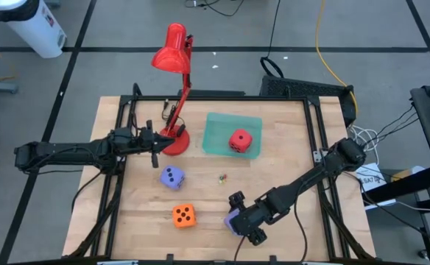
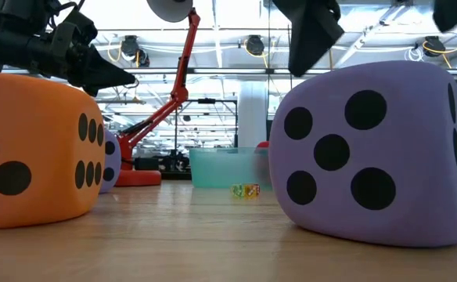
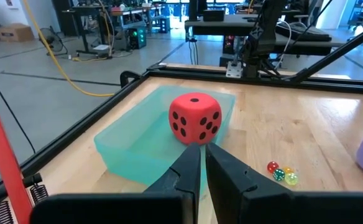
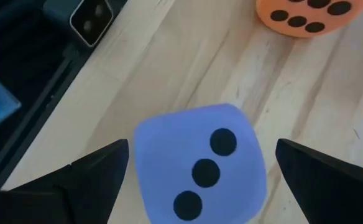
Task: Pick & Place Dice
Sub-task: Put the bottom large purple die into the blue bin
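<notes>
The wooden tabletop carries everything, framed by black rails. A red desk lamp stands with its round base in the left part of the far half, its shade leaning out past the far edge. Just beside the base, toward the right edge, lies a flat teal tray with the red die resting in its right part.

The left arm reaches in from the left edge, and the left gripper hangs beside the lamp base; the left wrist view shows its two fingers nearly pressed together, with nothing between them, pointing at the red die in the tray.

The right arm crosses from the right edge to the near edge, where the right gripper sits over a purple-blue die. In the right wrist view its fingers stand wide apart on either side of that die, not touching it.

The other purple-blue die lies near the tabletop's centre, and the orange die lies closer to the near edge. A few tiny coloured dice lie near the centre.
</notes>
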### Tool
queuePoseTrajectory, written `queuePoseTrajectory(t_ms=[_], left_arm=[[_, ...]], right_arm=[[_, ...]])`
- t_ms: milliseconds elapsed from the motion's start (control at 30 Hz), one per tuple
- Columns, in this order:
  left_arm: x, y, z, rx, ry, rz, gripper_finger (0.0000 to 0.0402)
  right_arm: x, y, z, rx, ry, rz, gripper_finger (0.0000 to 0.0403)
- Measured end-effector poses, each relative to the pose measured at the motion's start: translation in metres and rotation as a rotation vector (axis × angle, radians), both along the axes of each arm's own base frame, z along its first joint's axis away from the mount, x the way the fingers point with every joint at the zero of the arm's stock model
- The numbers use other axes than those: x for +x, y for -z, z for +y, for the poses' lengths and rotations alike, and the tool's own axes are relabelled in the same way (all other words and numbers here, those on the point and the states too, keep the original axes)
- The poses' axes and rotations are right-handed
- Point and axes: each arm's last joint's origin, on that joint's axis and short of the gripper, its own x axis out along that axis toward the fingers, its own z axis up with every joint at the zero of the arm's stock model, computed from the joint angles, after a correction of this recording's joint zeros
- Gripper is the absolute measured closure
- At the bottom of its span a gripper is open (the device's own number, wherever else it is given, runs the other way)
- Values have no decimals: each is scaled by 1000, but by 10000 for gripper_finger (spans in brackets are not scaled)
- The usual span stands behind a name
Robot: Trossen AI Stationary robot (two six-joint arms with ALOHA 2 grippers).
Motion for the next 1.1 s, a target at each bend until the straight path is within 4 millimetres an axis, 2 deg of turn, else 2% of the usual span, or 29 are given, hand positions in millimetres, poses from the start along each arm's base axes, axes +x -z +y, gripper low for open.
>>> queuePoseTrajectory(t_ms=[233,500,700,1100], left_arm=[[0,0,0,2,1,0,364],[0,0,0,2,1,1,364],[0,0,0,2,1,0,364],[0,0,0,-2,0,-1,364]], right_arm=[[1,11,2,-21,-67,44,5],[8,25,2,-45,-61,56,5],[9,25,1,-56,-61,45,5],[-1,18,15,-71,-134,-4,5]])
